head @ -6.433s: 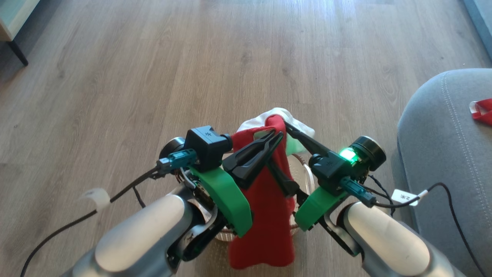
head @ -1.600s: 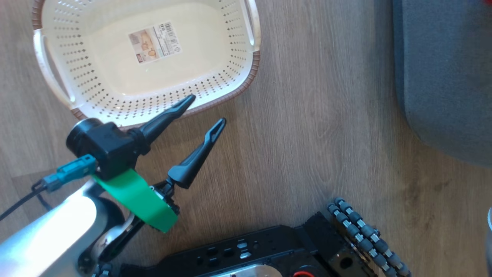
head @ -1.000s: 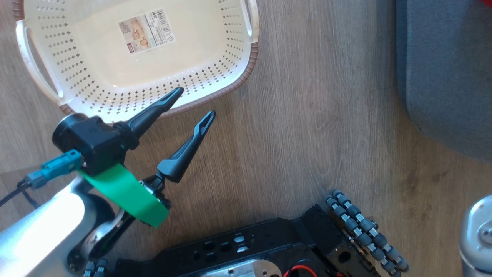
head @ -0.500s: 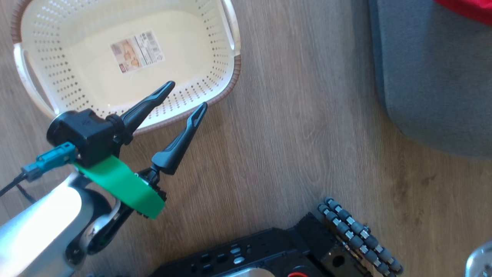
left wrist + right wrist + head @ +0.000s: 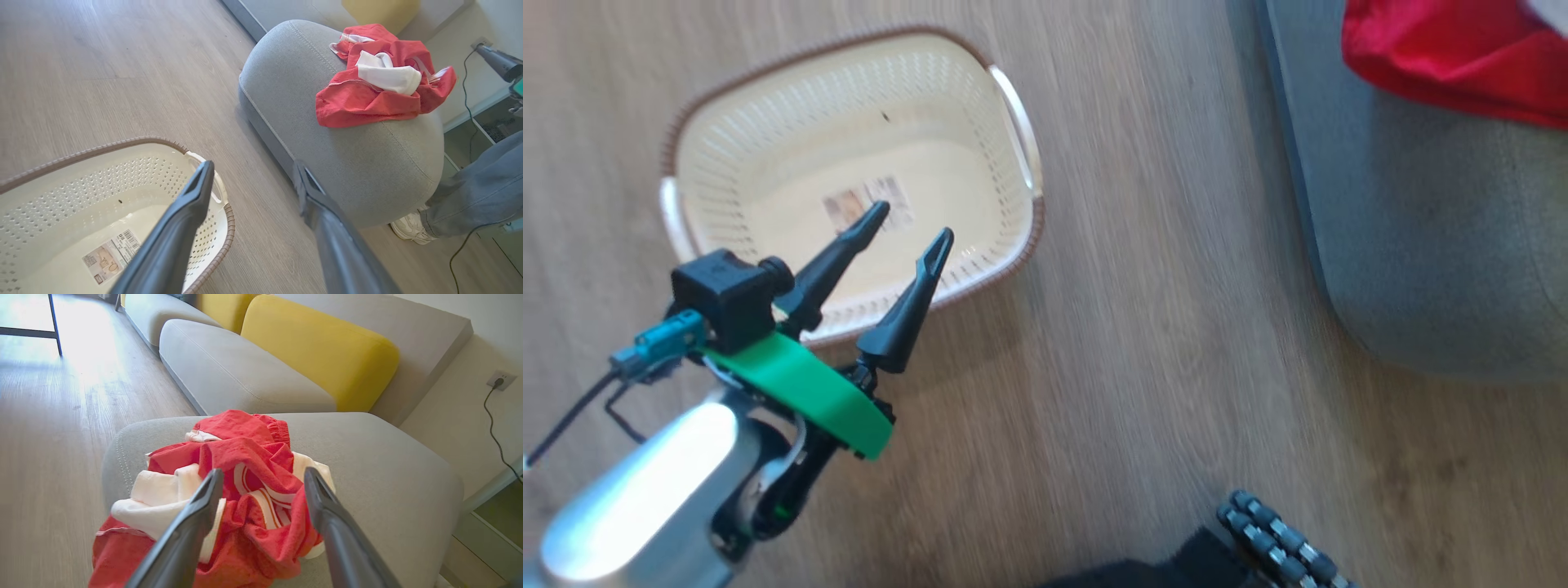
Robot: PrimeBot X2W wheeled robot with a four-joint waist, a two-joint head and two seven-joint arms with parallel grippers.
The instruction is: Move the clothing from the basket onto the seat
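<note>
**Clothing on seat, basket bare, both grippers spread and holding nothing.**

You have the soft bright red clothing with white stripes and a plain white cloth piece [image 5: 249, 457] heaped in one crumpled pile on the large grey-blue upholstered seat [image 5: 367, 163], near its rounded edge. The cream perforated plastic basket with brown rim [image 5: 752, 155] sits on the wood floor beside the seat, with only its label inside. The left gripper [image 5: 911, 222] hangs above the basket. The right gripper [image 5: 263, 473] points at the pile; whether it touches cannot be told. Judgement: the fabric is light and limp and will drape. To re-grip, pinch a raised fold on top, not a trailing hem.
</note>
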